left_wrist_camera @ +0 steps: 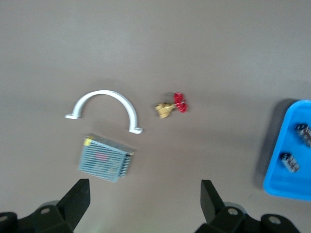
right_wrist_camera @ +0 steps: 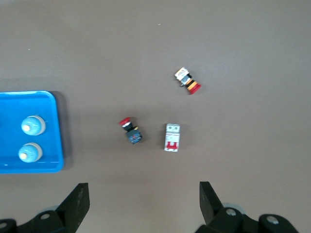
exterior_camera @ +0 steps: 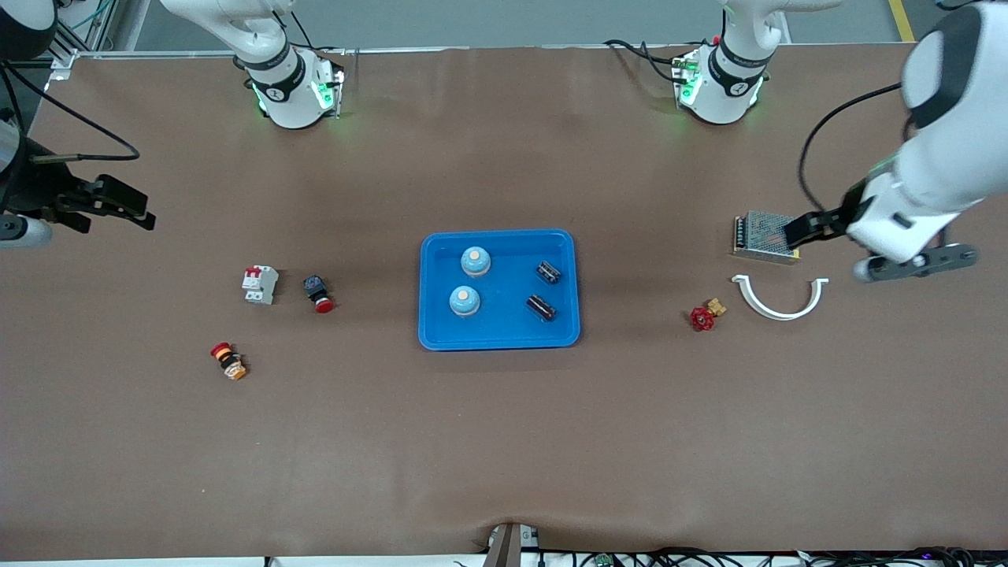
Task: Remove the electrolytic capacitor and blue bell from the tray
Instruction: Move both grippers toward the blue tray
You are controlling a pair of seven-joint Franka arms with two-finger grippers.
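Two grippers hang empty, fingers spread wide: the left gripper [exterior_camera: 790, 234] over the metal power supply [exterior_camera: 763, 237] at its arm's end of the table, the right gripper [exterior_camera: 130, 210] over bare table at the other end. In the blue tray [exterior_camera: 499, 340] at mid-table, two bells [exterior_camera: 476, 261] sit along the right arm's edge, two capacitors [exterior_camera: 548, 272] along the left arm's edge.

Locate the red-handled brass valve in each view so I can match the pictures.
Front view: red-handled brass valve on the table toward the left arm's end, beside the white curved clamp.
Left wrist view: valve mid-frame, next to the clamp.
Right wrist view: not in it.
Shared landmark: blue tray.
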